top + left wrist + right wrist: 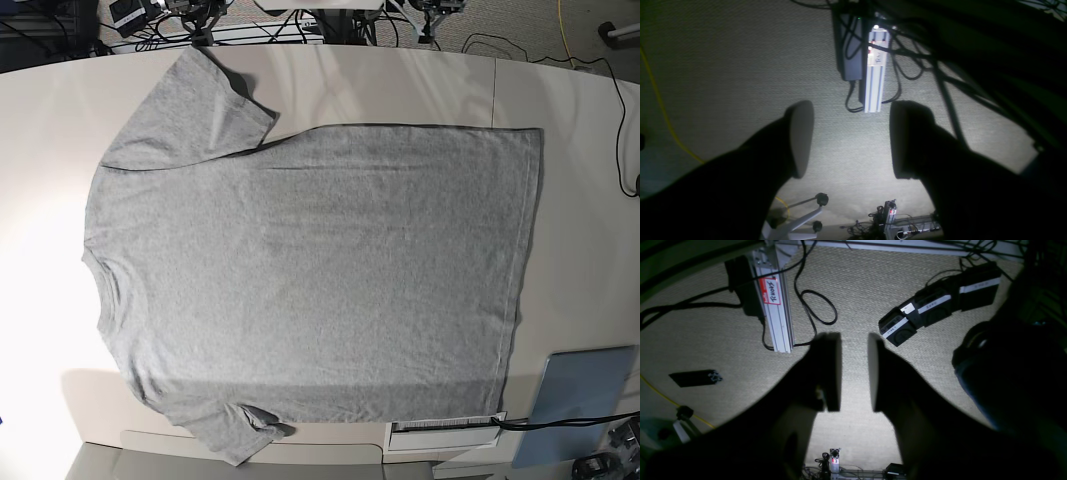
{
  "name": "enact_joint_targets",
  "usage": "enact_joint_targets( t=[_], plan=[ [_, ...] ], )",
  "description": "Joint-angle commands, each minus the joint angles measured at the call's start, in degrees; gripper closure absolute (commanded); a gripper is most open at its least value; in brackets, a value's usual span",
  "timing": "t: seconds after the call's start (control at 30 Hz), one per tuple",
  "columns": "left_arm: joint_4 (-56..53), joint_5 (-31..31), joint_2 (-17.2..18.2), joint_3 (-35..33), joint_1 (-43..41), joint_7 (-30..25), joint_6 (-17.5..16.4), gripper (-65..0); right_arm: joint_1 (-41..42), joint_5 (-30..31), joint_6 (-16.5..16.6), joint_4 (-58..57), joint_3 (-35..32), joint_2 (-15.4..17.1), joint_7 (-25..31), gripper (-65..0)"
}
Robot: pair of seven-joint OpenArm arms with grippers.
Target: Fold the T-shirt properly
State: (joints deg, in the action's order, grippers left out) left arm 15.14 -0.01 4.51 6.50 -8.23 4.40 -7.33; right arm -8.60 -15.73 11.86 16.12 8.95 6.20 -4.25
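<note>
I see the T-shirt (310, 270) lying flat across the tabletop (590, 200), collar toward its left edge. My left gripper (850, 140) and right gripper (855, 371) both gape, holding nothing.

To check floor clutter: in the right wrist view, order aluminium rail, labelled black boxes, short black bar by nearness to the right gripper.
1. labelled black boxes, upper right of right gripper
2. aluminium rail, upper left; too close to call against 1
3. short black bar, far left
</note>
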Motion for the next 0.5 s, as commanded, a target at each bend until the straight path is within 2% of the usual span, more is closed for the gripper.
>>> enact_joint_targets(
  t=[0.0,0.23,0.47],
  plan=[
    [0.2,0.3,0.5,0.0,-0.3,0.2,-0.2,-37.3,-0.3,0.3,0.1,0.3,0.0,0.5,-0.1,-14.4],
    [0.2,0.3,2.2,0.0,-0.4,0.2,-0.2,-37.3,-0.3,0.3,0.1,0.3,0.0,0.5,-0.3,-14.4],
    [0.3,0.3,2.5,0.0,-0.7,0.0,-0.2,-37.3,-1.1,1.4,0.1,0.3,0.0,0.5,0.7,-14.4]
  ],
)
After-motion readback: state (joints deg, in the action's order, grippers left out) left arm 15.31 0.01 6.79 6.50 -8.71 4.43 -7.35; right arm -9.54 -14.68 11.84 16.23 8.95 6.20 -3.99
